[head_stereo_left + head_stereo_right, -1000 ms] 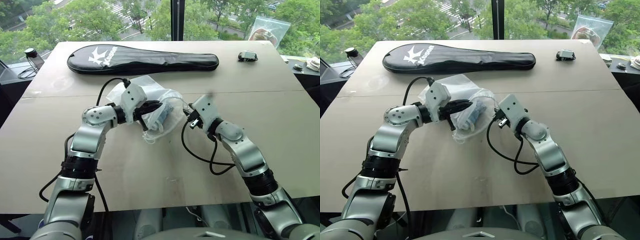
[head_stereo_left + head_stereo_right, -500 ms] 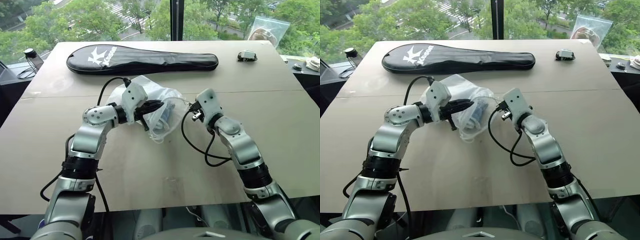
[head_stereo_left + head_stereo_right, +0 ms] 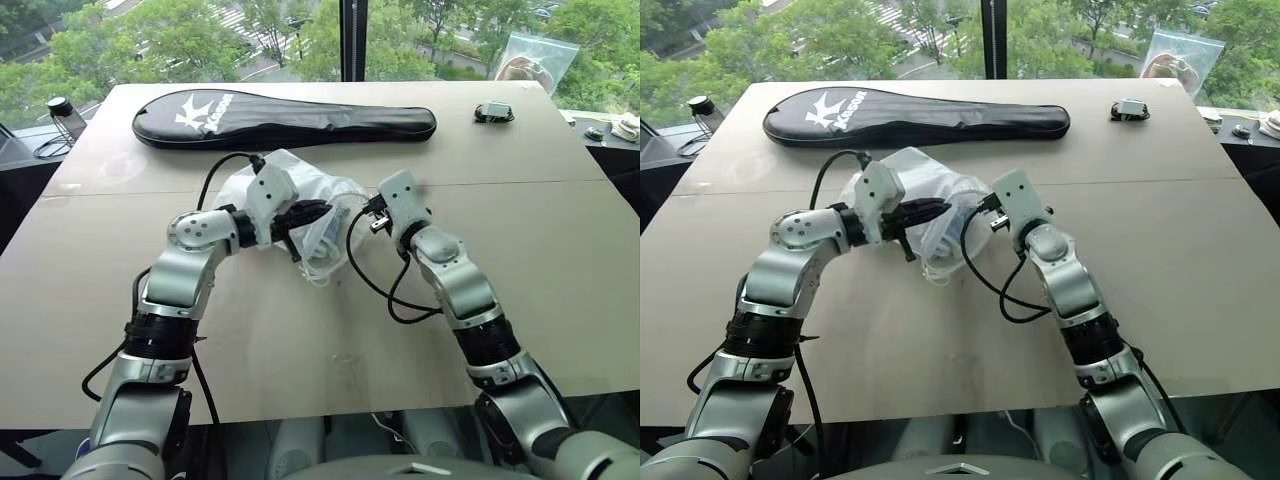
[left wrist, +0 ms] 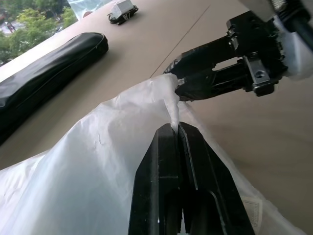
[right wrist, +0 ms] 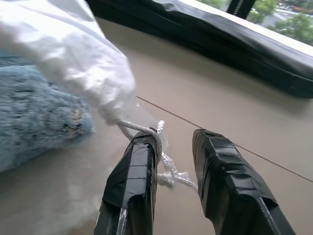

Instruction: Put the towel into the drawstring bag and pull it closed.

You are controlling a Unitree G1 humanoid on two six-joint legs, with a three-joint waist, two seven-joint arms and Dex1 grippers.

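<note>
Left claw [image 4: 177, 128] pinches the translucent white drawstring bag [image 3: 300, 190] at bench [image 3: 300, 350] centre, light blue terry towel [image 5: 34, 107] inside; right claw [image 5: 175, 142], at three o'clock, stands parted astride the white cord [image 5: 168, 166]; closing remains.

Both arms are silver-grey metal with rounded joints and black ribbed bands. White boxy wrist housings carry black fingers. Black cables loop from each wrist.
</note>
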